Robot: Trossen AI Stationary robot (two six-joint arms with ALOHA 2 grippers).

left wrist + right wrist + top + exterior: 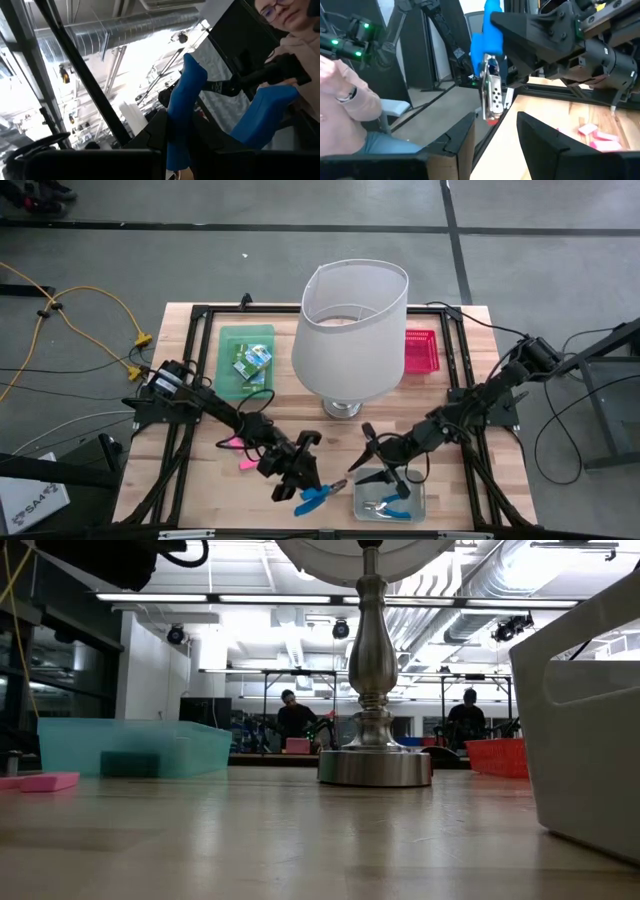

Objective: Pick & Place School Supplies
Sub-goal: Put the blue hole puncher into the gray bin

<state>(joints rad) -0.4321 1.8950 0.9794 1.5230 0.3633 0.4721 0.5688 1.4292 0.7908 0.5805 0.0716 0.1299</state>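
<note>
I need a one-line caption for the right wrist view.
Left hand holds blue-handled pliers before the open right hand.

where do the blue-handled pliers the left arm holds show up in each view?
High: blue-handled pliers at bottom centre, in the left tool, beside the clear tray.
Low: not in it.
Left wrist: two blue handles rising from the centre.
Right wrist: top centre, metal jaws hanging down.
Shared landmark: pink erasers, seen in high, low and right wrist.
</note>
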